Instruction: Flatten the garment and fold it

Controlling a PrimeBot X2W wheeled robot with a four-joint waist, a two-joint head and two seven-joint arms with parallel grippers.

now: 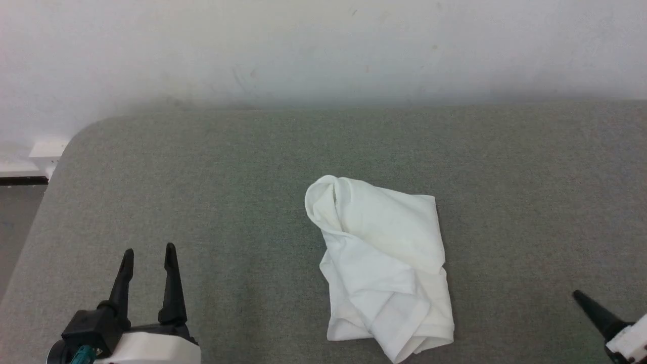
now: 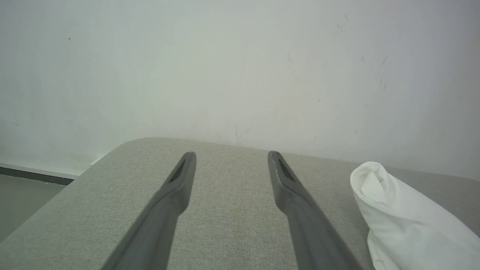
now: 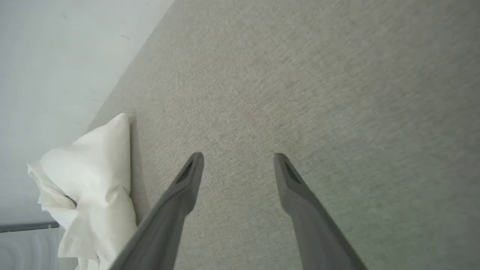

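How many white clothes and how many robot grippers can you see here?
Garment, white: 1
Grippers, dark: 2 (left gripper, right gripper)
Total: 3

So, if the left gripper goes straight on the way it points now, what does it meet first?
Nothing close: the left gripper, open, points over the grey table toward the white wall, probably the first thing in line. The garment lies off to its right.
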